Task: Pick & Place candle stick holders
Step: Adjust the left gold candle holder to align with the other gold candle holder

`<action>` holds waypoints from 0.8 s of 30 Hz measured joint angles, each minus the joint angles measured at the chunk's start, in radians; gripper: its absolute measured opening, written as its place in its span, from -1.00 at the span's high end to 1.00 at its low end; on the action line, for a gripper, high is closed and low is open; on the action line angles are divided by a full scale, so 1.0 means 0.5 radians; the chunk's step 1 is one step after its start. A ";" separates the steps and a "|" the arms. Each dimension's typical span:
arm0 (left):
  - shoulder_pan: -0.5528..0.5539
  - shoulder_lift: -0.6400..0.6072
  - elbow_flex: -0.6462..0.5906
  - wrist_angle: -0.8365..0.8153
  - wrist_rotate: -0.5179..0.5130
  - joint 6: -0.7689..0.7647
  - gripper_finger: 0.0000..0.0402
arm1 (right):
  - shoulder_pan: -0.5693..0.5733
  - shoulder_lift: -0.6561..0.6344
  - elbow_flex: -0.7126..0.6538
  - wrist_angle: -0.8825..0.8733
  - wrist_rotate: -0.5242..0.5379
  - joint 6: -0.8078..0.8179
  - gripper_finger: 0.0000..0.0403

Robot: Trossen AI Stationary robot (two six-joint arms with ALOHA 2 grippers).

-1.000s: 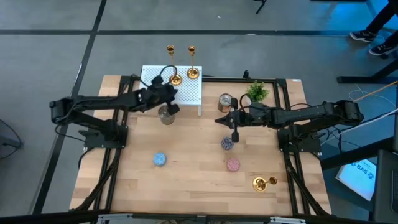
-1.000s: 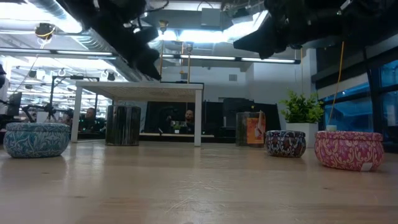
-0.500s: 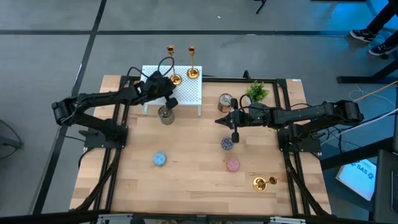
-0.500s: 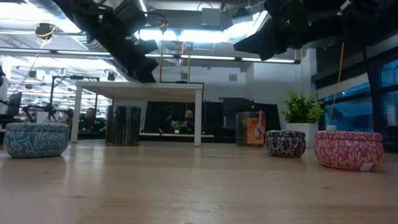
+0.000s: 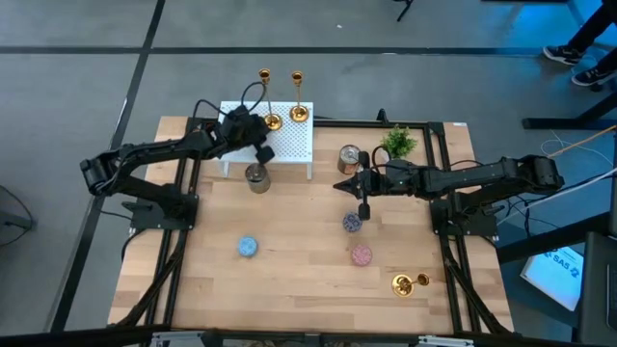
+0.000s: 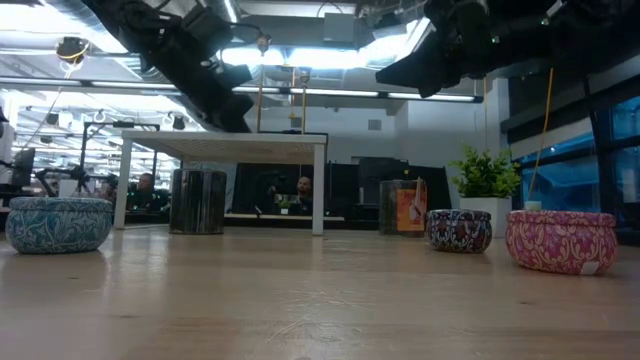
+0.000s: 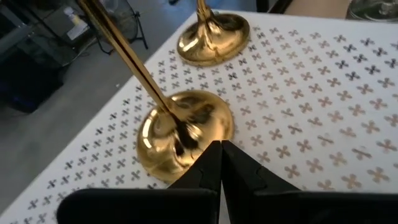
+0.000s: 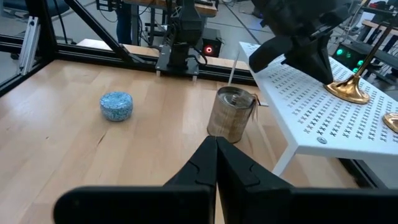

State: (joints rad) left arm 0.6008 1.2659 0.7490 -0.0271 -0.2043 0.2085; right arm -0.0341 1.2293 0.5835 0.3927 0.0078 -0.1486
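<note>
Two gold candle stick holders stand upright on their round bases on a white perforated stand at the table's far side. A third lies on its side on the table near the right front. My left gripper is shut over the stand, its tips right by the nearer holder's base. My right gripper is shut and empty above the table's middle right; it also shows in its own wrist view. My left gripper's shut fingertips stand at the rim of the gold base, coming slanting down from the table's near left side. I cannot tell whether they touch it. The holder stands upright on the stand.
A silver tin stands on the table just in front of the stand. A copper tin and a small plant are at the far right. Blue, speckled and pink discs lie on the table.
My left gripper has gone toward the table's far edge, from over the silver tin to over the white stand beside the gold base, staying shut.
</note>
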 joint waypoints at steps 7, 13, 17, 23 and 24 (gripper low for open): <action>0.044 0.000 0.000 0.047 0.030 0.045 0.99 | 0.000 0.000 0.001 0.000 0.000 0.003 0.98; 0.057 -0.009 0.000 0.036 0.108 0.038 0.99 | 0.000 0.000 0.001 0.000 0.000 0.003 0.98; 0.056 -0.006 0.000 0.005 0.297 0.023 0.99 | 0.000 0.000 0.001 0.000 0.000 0.003 0.98; 0.044 0.105 0.004 0.085 0.283 0.049 0.99 | 0.000 0.000 0.001 0.000 0.001 0.003 0.98; 0.043 0.127 0.008 0.113 0.270 0.060 0.99 | 0.000 0.000 0.001 0.000 0.002 0.003 0.98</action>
State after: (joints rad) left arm 0.6224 1.3294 0.7528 0.0296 -0.0692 0.2384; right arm -0.0341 1.2293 0.5838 0.3927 0.0086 -0.1471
